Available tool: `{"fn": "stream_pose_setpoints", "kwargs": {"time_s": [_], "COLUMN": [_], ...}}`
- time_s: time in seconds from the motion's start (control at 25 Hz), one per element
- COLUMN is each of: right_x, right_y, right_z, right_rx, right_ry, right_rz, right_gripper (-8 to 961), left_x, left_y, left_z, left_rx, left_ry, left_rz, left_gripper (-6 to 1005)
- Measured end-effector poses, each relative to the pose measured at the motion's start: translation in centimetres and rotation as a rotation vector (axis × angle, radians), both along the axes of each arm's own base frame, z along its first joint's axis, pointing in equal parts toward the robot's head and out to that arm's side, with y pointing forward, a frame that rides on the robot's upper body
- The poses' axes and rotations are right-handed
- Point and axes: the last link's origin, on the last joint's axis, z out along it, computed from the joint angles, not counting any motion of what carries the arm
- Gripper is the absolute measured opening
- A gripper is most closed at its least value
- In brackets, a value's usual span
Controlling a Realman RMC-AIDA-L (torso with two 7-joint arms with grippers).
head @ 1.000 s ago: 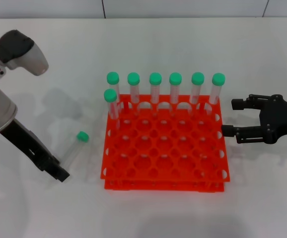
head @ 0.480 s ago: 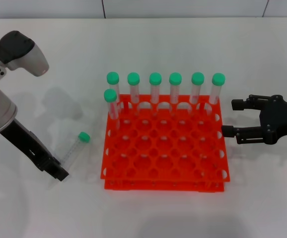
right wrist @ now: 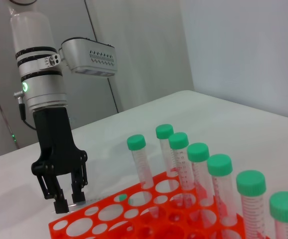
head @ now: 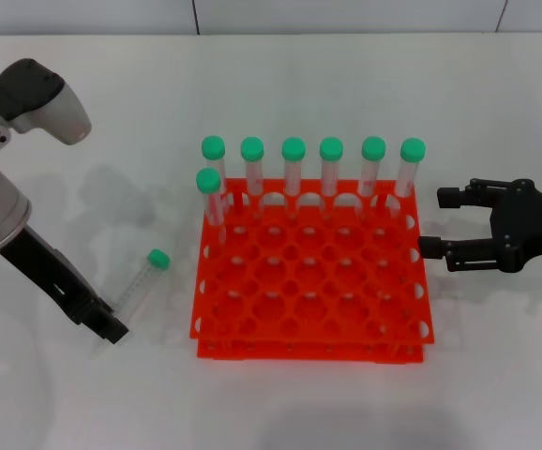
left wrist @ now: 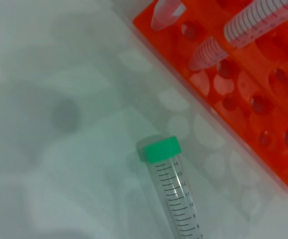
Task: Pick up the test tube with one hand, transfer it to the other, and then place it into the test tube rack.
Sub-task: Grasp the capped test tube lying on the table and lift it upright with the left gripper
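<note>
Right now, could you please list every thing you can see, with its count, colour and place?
test tube: 1, clear with green cap, lying on the table left of the rack, lower end at the left gripper
test tube rack: 1, orange-red, centre of the table
standing tubes: 7, clear with green caps, upright at the rack's far side
table: 1, white
left gripper: black, fingers either side of the tube's lower end, not closed
right gripper: black, open, right of the rack
</note>
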Motion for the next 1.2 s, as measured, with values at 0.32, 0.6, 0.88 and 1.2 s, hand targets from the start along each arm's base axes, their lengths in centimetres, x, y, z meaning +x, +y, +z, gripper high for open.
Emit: {"fn": "stream_pose_setpoints", "kwargs": {"time_s": [0.32,0.6,0.88,1.2], "right_x": [0.0,0.0,0.2,0.2], "right_y": [0.0,0.0,-0.1,-0.1], "right_z": [0.0,0.0,-0.2,-0.2], "right_rx": [0.001,0.003,0.0,0.001], "right_ry": [-0.001,-0.002,-0.001,0.0], "right_rz": [0.0,0.002,0.0,0.001], "right_gripper": [826,825,825,825], "left_x": [0.0,0.2,0.8,1.0], "left_y": [0.2,0.5,0.8,0.6], "left_z": [0.3,0.4,0.1,-0.5], "left_rx": [0.007,0.012,0.006,-0.02], "left_ry": [0.01,0.032,0.038,0.049], "left_rz": [0.007,0.001,-0.014,-0.022], "left_gripper": [370,356,355,353]}}
